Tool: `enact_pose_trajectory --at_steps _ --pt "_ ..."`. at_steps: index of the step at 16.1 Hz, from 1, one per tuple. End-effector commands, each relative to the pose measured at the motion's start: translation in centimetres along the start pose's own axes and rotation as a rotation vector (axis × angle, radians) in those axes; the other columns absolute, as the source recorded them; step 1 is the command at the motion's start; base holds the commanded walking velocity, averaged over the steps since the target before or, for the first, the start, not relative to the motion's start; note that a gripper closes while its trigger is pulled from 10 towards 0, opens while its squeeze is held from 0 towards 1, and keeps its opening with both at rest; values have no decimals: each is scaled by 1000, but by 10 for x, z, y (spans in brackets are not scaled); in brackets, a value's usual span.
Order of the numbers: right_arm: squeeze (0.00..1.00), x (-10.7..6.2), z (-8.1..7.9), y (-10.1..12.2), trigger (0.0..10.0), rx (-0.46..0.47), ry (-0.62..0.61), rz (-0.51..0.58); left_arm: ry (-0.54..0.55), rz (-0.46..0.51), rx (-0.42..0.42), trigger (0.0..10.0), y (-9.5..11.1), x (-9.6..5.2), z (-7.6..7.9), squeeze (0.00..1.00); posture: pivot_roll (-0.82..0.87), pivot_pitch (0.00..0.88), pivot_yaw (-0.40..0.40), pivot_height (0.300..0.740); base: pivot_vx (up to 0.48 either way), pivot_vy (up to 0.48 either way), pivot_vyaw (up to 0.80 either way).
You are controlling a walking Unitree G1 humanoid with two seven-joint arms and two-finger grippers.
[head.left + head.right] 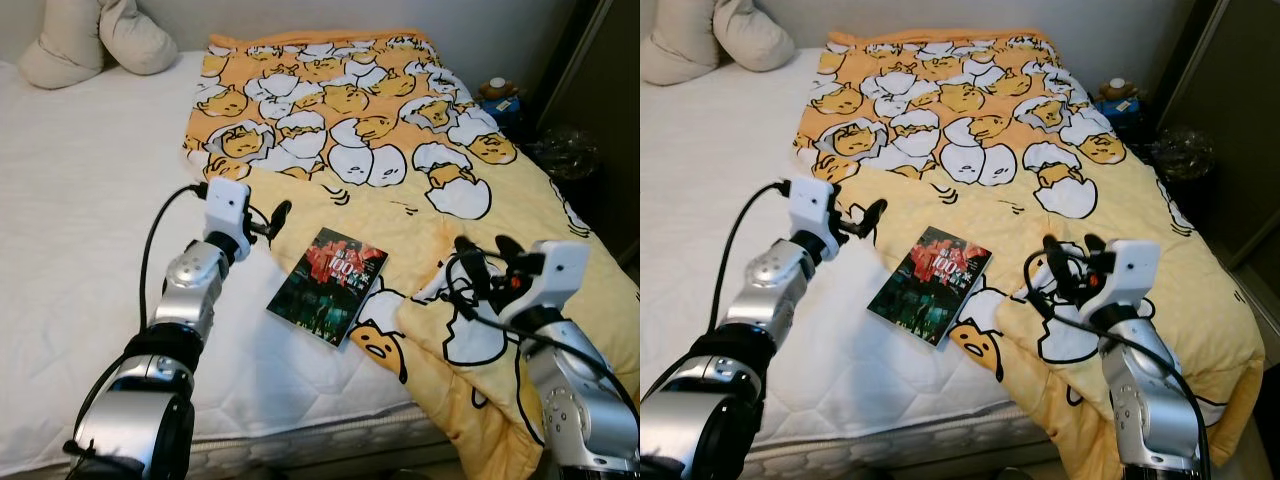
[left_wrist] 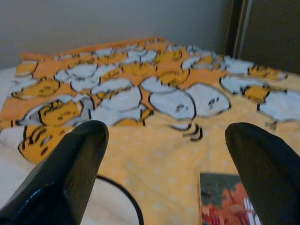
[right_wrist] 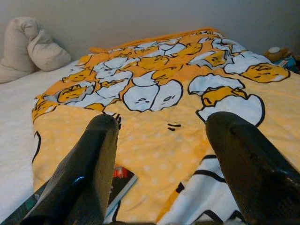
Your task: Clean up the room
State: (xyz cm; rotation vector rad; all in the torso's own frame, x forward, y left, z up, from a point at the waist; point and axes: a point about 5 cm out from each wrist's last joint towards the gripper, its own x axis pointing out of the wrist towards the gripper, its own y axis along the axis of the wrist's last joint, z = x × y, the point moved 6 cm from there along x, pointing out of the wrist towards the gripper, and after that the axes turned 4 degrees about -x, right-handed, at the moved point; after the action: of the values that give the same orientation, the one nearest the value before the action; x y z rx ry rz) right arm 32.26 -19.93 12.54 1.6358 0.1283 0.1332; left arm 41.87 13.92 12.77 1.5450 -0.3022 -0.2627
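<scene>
A dark book (image 1: 328, 286) with red cover print lies flat on the bed, partly on the white mattress (image 1: 80, 230) and partly on the yellow egg-pattern blanket (image 1: 400, 160). My left gripper (image 1: 272, 222) hovers open just left of the book's far corner, with nothing between its fingers (image 2: 65, 183). The book's corner (image 2: 225, 201) appears low in the left wrist view. To the right of the book, my right gripper (image 1: 485, 253) stands open over a folded blanket edge. Its fingers (image 3: 89, 173) point up the bed, and the book's corner (image 3: 119, 180) sits beside one of them.
Two beige pillows (image 1: 95, 40) rest at the head of the bed, far left. A small plush toy (image 1: 497, 92) and a crumpled clear bag (image 1: 565, 150) sit beyond the bed's right side, by a dark cabinet (image 1: 600, 70). The mattress front edge (image 1: 300, 435) runs below my arms.
</scene>
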Motion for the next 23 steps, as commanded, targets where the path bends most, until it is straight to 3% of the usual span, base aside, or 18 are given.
enact_pose_trajectory --at_steps 1,6,9,14,17,20,21,22,23 --pt "0 0 -6 5 10000 -11 20 7 -36 7 -12 10000 2 -8 -4 0 -119 32 64 740 0 0 0" --pt "0 10 -17 10 10000 -22 95 20 -126 21 -112 10000 -1 -24 8 0 -100 45 52 740 0 0 0" --pt "0 8 -15 -9 10000 -63 117 -54 -85 -59 -57 10000 -29 -36 10 0 -101 9 72 740 0 0 0" --pt "0 9 -12 -16 10000 -114 120 -82 -81 -76 -17 10000 -24 -21 12 0 -109 0 83 740 0 0 0" --pt "0 10 -13 -25 10000 -134 132 -109 -75 -107 21 10000 -29 -21 6 0 -110 0 82 740 0 0 0" --pt "0 15 -17 -27 10000 -143 143 -119 -45 -132 -7 10000 -34 -22 0 0 -113 0 79 740 0 0 0" --pt "0 21 -21 -28 10000 -144 149 -125 -29 -156 20 10000 -38 -22 -3 0 -114 0 71 740 0 0 0" --pt "0 34 -28 -32 10000 -179 156 -141 -2 -173 124 10000 -36 -19 -8 0 -126 0 58 740 0 0 0" --pt "0 38 -30 -34 10000 -192 159 -147 5 -169 153 10000 -33 -17 -9 0 -126 0 58 740 0 0 0"
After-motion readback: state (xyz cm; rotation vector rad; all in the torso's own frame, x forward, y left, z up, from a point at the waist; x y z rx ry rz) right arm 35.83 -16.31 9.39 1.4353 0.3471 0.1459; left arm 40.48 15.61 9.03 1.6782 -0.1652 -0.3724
